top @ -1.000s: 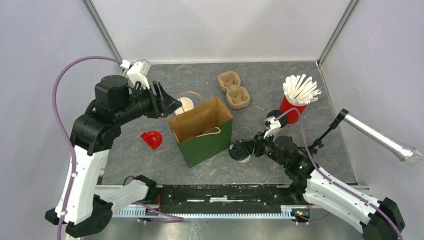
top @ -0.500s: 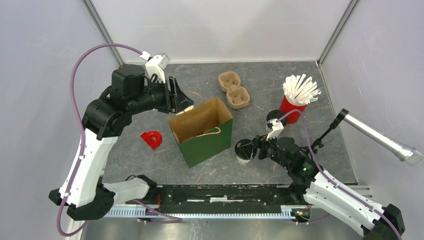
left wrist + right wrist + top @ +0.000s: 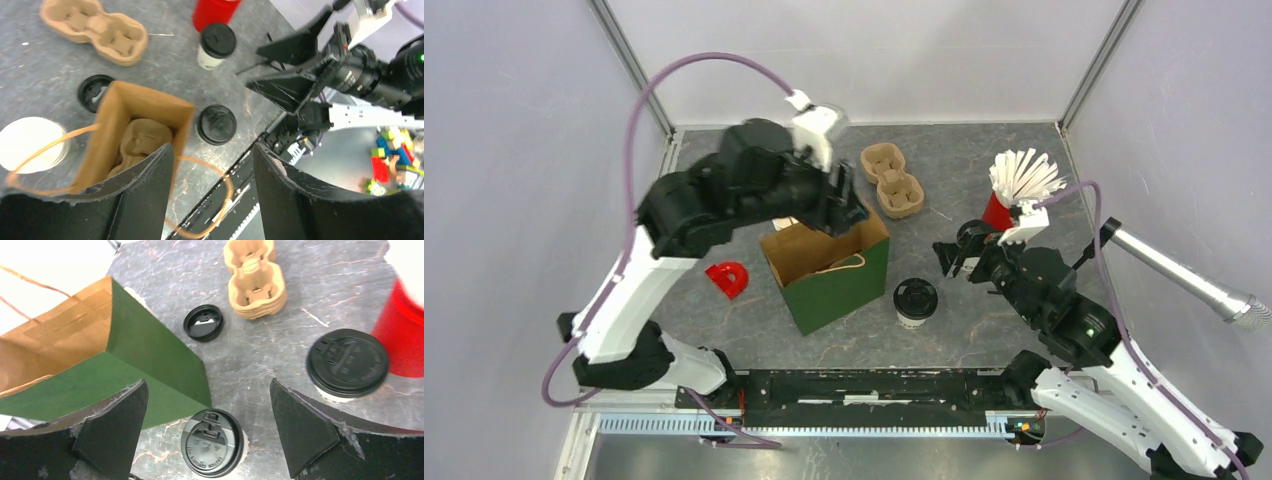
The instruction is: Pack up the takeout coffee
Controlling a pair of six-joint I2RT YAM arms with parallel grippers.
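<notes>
The takeout coffee [image 3: 915,300] stands up straight on the gray table [image 3: 944,150], just beside the green paper bag [image 3: 834,285] on its right side. It is outside the bag, and its black lid is on. The right gripper [image 3: 208,385] is wide open and has nothing in it. It hangs above the table a little way from the coffee, toward the back and to the right, and does not touch it. The left gripper [image 3: 212,150] is open too, and it holds nothing. It hangs over the far edge of the bag, and one thin handle loop of the bag shows below its fingers. The bag stands open with its brown inside showing. A second cup with a black lid [image 3: 347,365] stands next to the red cup [image 3: 400,330] that is full of white straws [image 3: 1024,175]. A loose black lid [image 3: 203,322] lies flat behind the bag, near the brown cup carrier [image 3: 255,280]. A stack of plain white cups [image 3: 31,145] stands behind the bag on the left.
</notes>
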